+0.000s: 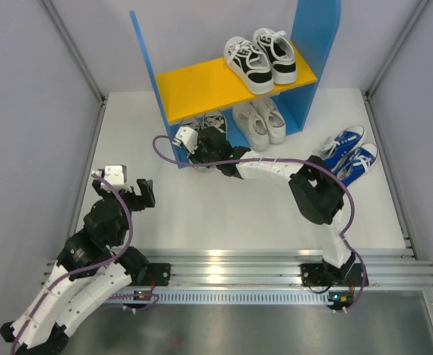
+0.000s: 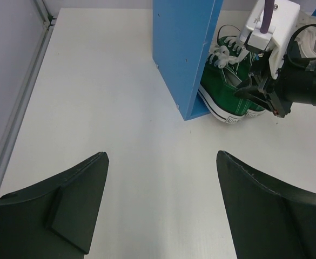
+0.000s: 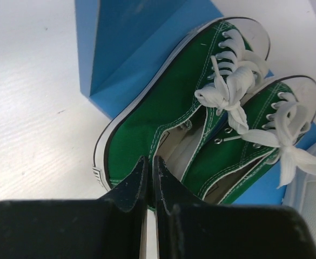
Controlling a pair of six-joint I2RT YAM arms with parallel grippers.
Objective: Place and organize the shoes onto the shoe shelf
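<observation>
Right gripper [image 3: 149,163], jaws pinched on the edge of one shoe's opening, sits at the green shoes [image 3: 147,108] heels; toes point beneath the shoe shelf [image 3: 130,43].

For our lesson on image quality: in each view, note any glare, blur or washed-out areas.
Top external: even light, with glare on the metal rail. Left wrist: left gripper's fingers dark and soft, shoe shelf panel sharp. Right wrist: green shoes crisp, right gripper's fingers blurred, white table nearly washed out.
</observation>
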